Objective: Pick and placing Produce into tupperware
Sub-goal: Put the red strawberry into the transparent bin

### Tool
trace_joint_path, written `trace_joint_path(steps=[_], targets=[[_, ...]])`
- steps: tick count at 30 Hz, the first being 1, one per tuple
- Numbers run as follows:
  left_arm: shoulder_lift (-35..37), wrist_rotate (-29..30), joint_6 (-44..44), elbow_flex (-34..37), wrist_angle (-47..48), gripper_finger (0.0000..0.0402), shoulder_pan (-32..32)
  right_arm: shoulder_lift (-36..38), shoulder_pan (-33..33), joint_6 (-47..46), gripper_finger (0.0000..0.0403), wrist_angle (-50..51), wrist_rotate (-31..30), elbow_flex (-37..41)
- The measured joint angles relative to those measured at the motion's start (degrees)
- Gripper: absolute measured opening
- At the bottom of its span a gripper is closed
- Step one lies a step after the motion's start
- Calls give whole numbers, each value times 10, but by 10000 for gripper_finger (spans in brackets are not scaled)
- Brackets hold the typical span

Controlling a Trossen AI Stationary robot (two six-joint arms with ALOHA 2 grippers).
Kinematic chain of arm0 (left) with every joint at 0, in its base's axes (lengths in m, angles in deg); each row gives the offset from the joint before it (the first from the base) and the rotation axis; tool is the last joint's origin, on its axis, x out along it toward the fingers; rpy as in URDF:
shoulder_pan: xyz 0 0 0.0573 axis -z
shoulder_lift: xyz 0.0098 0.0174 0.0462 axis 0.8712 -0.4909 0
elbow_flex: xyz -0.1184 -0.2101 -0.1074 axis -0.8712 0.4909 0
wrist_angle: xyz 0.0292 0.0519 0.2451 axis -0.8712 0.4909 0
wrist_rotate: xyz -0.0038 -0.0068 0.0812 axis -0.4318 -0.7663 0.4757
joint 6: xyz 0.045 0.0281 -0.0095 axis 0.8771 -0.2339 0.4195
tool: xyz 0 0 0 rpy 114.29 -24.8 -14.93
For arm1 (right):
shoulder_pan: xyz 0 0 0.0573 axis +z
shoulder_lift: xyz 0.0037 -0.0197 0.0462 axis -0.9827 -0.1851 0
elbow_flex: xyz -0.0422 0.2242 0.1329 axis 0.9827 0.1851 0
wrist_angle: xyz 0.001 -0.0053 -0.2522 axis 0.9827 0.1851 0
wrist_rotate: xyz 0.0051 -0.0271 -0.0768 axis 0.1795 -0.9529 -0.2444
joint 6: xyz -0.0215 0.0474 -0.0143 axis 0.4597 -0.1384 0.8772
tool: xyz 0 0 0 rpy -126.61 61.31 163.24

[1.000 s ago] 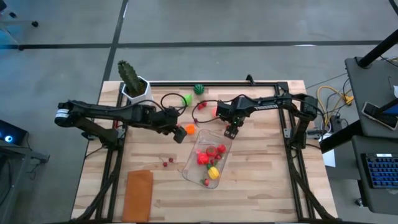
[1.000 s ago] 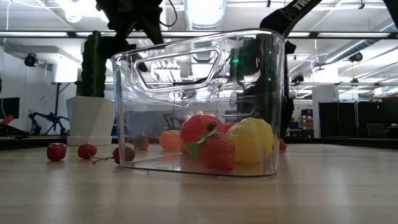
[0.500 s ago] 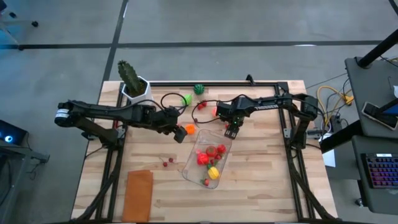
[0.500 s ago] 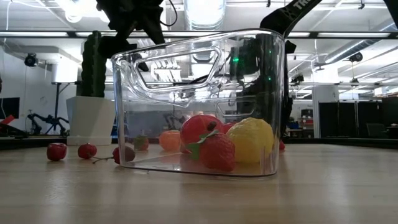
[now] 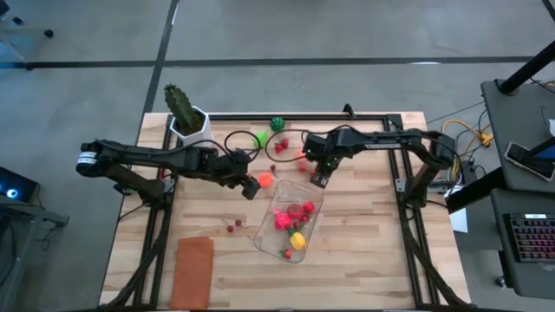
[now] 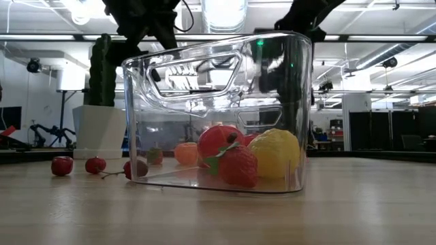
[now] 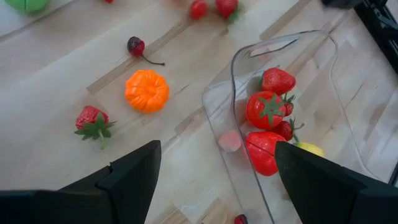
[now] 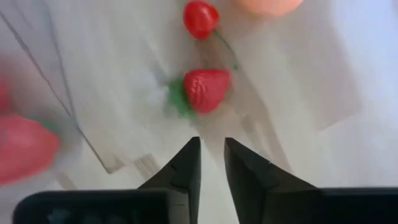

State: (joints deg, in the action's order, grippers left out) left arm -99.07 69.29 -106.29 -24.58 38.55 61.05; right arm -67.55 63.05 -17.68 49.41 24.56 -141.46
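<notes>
Right hand [image 8: 211, 152] empty beside tub [image 5: 290, 224].
Fingers barely apart short of strawberry [image 8: 205, 89]; descending like this would shove it away. Left hand [image 7: 214, 168] spread.

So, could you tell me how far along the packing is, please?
Done: several fruits lie in the tupperware. In hand: nothing; the right hand is barely open and empty beside a strawberry, and the left hand is open near the orange. Left: cherries, strawberries, the orange and greens.
</notes>
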Motion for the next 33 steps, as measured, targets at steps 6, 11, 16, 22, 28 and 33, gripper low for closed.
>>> trace_joint_path(steps=[6,11,16,22,28,33], targets=[[0,0,3,4,-1,299,0,-1,-4,24,63,11,7,-8],[0,0,3,5,-1,299,0,-33,-6,20,134,-8,6,-9],[0,0,1,5,-1,299,0,-61,-14,19,218,-17,-24,-42],[0,0,-2,5,0,299,0,-109,-40,27,276,-2,-10,-96],[0,-1,-3,5,0,299,0,-177,-49,41,276,42,11,-126],[0,-3,-4,5,0,299,0,-201,-46,48,259,43,13,-152]])
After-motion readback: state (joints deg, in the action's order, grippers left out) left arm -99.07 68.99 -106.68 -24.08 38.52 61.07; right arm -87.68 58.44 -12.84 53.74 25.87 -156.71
